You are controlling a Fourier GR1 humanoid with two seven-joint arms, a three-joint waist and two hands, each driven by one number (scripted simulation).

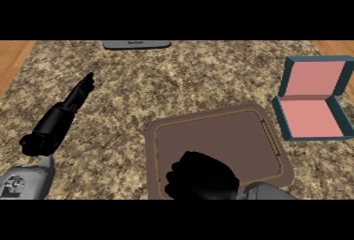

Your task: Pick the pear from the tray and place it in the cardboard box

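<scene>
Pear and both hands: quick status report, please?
Left hand open, fingers straight, resting over the counter. Right hand curled over the brown tray; pear not visible. Box open at right, nothing blocking.

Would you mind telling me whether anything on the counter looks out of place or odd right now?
No pear shows on the brown tray; the right hand is curled over its near part and may hide it. The tray also sits slightly askew. The box at the right lies open, teal outside and pink inside, not cardboard-looking. Nothing looks spilled or damaged.
</scene>
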